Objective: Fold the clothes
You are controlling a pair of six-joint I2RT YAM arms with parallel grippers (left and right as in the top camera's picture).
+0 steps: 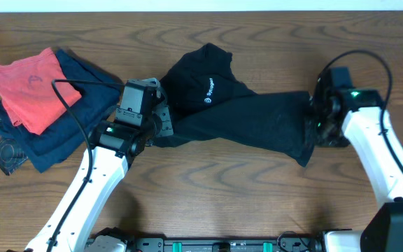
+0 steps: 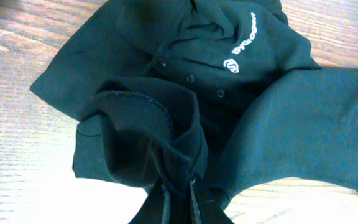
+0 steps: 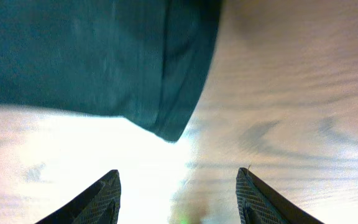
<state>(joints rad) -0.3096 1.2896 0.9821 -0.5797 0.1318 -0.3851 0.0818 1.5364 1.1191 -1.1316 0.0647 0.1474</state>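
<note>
The black T-shirt with a small white logo lies crumpled across the middle of the table. My left gripper is shut on a bunched fold at the shirt's left edge; the left wrist view shows the fabric pinched between the fingers. My right gripper is open and empty at the shirt's right end. In the right wrist view its fingers are spread wide over bare wood, with the shirt's corner just ahead of them.
A coral-red folded garment lies on a navy-blue folded garment at the far left, with a dark patterned item beneath. Both arms' black cables arc above the table.
</note>
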